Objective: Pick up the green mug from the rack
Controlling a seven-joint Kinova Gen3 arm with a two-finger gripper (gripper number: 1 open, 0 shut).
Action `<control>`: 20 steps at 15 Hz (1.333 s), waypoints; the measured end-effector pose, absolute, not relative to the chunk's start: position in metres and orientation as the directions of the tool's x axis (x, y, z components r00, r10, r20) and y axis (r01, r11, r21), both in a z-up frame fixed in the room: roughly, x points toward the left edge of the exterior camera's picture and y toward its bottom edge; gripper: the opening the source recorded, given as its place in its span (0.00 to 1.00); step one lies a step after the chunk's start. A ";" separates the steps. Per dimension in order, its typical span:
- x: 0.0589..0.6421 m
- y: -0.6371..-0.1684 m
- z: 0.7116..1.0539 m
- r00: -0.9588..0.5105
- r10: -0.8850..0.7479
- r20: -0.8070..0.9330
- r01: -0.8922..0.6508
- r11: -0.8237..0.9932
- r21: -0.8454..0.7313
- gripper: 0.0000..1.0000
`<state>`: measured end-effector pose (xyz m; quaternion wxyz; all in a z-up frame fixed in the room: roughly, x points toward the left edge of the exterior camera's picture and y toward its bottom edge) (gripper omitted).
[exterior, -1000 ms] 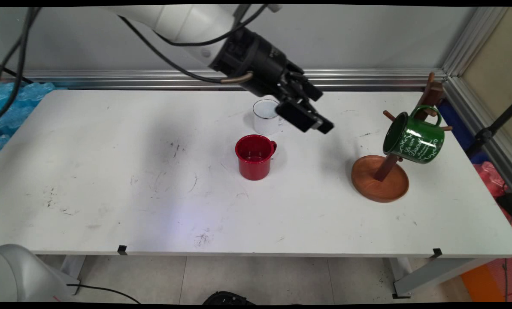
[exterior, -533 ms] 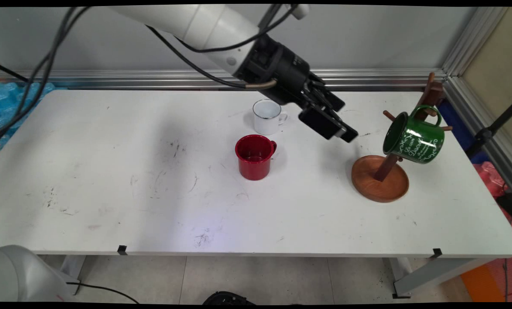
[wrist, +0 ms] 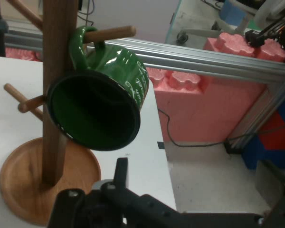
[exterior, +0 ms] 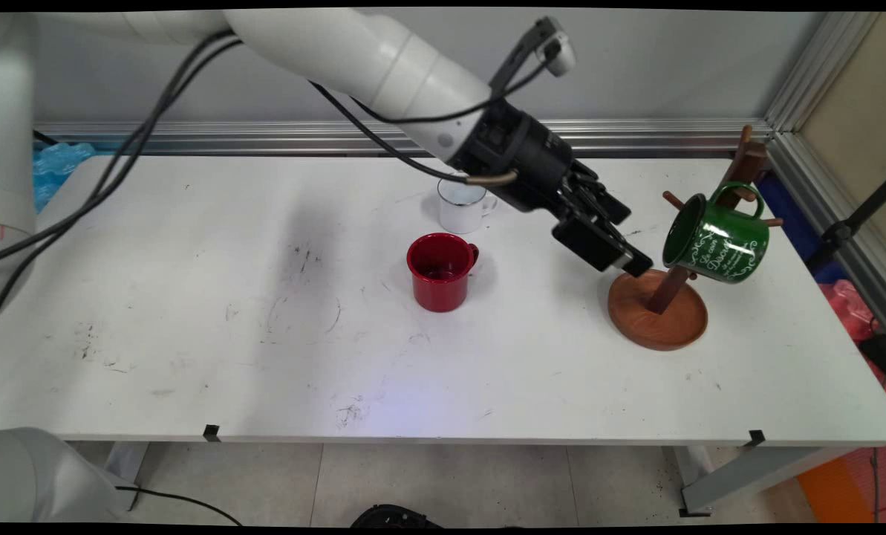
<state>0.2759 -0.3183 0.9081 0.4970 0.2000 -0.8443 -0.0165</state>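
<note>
Hovering beside a hung green mug (exterior: 717,241), the claw (exterior: 612,254) carries nothing.
The mug hangs by its handle from the wooden rack (exterior: 658,308) at the worktop's (exterior: 190,334) right, mouth tilted toward the claw; its fingers are apart.

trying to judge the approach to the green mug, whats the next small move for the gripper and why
Probably ease the gripper right and slightly down toward the green mug: it hangs by its handle on a peg of the wooden mug tree, mouth facing the gripper, which sits just beside its rim.
</note>
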 end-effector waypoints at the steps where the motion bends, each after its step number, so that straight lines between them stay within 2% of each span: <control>1: 0.272 -0.321 0.903 -0.419 -0.356 0.835 -0.318 0.919 0.232 1.00; 20: 0.223 -0.357 0.847 -0.296 -0.364 0.883 -0.344 0.903 0.257 1.00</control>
